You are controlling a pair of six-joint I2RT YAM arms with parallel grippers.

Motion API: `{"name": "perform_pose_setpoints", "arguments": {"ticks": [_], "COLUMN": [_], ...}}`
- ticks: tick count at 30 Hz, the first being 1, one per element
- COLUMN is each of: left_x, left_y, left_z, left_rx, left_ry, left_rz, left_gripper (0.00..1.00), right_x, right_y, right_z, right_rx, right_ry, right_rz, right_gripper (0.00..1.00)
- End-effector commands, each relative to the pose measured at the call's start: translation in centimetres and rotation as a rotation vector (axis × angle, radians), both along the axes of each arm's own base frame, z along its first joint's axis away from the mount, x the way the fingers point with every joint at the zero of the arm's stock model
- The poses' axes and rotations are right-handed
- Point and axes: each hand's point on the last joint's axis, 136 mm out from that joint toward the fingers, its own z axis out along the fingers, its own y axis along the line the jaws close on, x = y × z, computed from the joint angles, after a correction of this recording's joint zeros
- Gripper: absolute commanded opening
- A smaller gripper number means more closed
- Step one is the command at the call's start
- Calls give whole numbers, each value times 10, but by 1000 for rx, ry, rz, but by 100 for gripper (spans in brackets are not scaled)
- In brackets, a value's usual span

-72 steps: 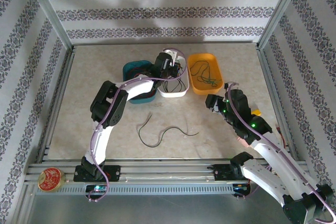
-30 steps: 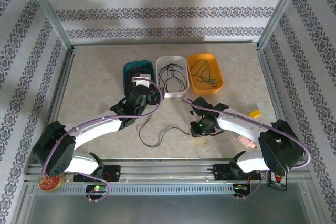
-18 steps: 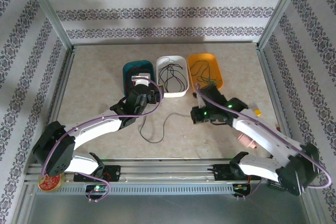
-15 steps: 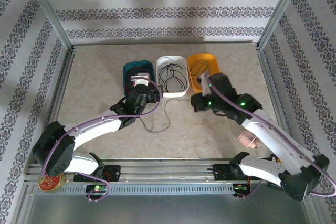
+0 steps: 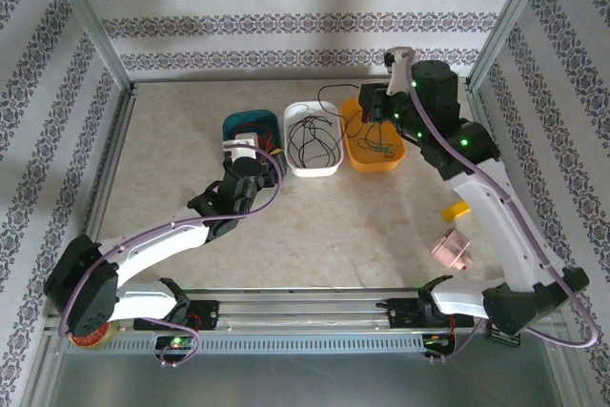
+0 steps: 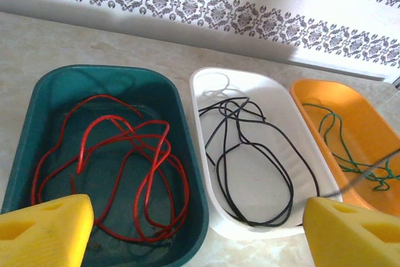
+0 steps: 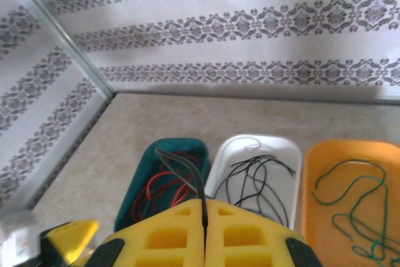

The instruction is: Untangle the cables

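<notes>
Right gripper [image 7: 204, 207], clamped on a thin dark cable [image 7: 201, 187], hangs above and right of the white tray [image 5: 315, 172]; left gripper [image 6: 197, 228] stands open near its left side. Risk — the dangling tail snags the black cables [image 6: 238, 109] lying there.

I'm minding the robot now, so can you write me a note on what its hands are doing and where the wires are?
Left gripper: open, empty, low in front of the teal plastic tray.
Right gripper: shut on a thin dark cable, raised above the trays.
Cables: thin red cable in the teal tray, thin black cable in the white plastic tray, thin green cable in the orange plastic tray.
Done: three cables lie apart, one per tray.
Left: set the held cable down; I cannot tell which tray suits it.
</notes>
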Motion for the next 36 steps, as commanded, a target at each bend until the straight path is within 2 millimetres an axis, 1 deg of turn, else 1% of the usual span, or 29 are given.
{"name": "perform_pose_setpoints", "arguments": {"ticks": [1, 4, 7, 9, 11, 14, 16, 18, 20, 21, 23, 24, 26, 28, 31, 34, 36], "left_x": [-6, -7, -9, -11, -12, -13, -13, -13, -13, -13, -12, -12, -11, -11, -11, -12, -13], "left_y": [8, 10, 13, 15, 17, 18, 18, 19, 19, 19, 18, 17, 17, 16, 17, 17, 19], "left_z": [0, 0, 0, 1, 1, 1, 0, -1, -1, -1, -1, -2, -4, -4, -4, -4, -5], "left_rx": [7, 9, 11, 13, 17, 28, 33, 34, 32, 33, 35, 37, 36, 33, 32, 39, 46], "left_ry": [6, 6, 4, 0, 0, 1, 3, 3, 2, 1, 2, 5, 7, 6, 7, 9, 13], "left_rz": [26, 25, 31, 38, 41, 39, 38, 40, 41, 41, 38, 37, 37, 38, 39, 38, 39], "left_gripper": [87, 87, 87, 87, 87, 87, 87, 87, 87, 87, 87, 87, 87, 87, 87, 87, 87], "right_x": [28, 50, 62, 69, 75, 82, 83, 83, 83, 84, 85, 87, 88, 90, 90, 92, 95], "right_y": [-5, -3, 3, 0, -9, -34, -51, -64, -73, -73, -68, -62, -47, -25, 7, 26, 33], "right_z": [-5, -27, -44, -52, -59, -64, -64, -62, -60, -60, -62, -63, -68, -79, -104, -133, -153], "right_rx": [-60, -119, -146, -158, -178, -249, -301, -345, -382, -386, -373, -360, -345, -341, -345, -369, -369], "right_ry": [-33, -2, 23, 38, 49, 54, 47, 36, 26, 22, 23, 24, 30, 45, 91, 152, 203], "right_rz": [-46, -64, -70, -101, -158, -298, -384, -438, -479, -479, -456, -427, -373, -288, -168, -121, -106], "right_gripper": [0, 0, 0, 0, 0, 0, 0, 0, 0, 0, 0, 0, 0, 0, 0, 0, 0]}}
